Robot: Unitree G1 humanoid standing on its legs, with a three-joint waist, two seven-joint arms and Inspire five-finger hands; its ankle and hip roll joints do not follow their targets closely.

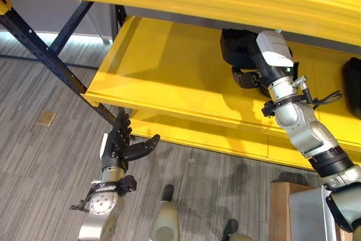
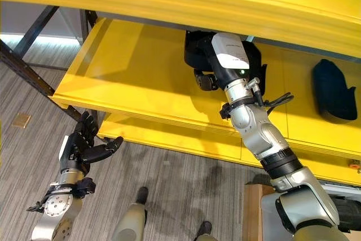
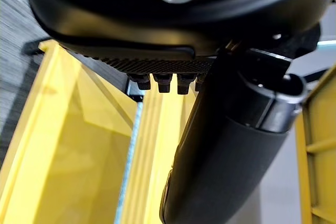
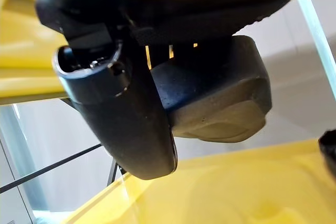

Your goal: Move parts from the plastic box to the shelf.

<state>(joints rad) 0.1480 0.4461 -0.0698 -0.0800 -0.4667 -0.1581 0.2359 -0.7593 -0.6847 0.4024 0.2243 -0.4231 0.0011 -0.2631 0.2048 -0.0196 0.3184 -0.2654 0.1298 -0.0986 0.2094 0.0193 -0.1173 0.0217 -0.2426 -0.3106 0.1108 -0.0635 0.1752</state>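
Right wrist view: right hand (image 4: 157,103) clasps dark part (image 4: 220,103) over yellow shelf (image 4: 236,192).

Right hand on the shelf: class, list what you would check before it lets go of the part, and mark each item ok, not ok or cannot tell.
1. Right hand reaches in over the yellow shelf: ok.
2. Its fingers and thumb are closed on the dark part: ok.
3. The part rests on the shelf board: cannot tell, the wrist view seems to show a gap under it.
4. It is apart from the other dark part lying further right: ok.
5. Left hand is open, holds nothing, and hangs below the shelf edge: ok.
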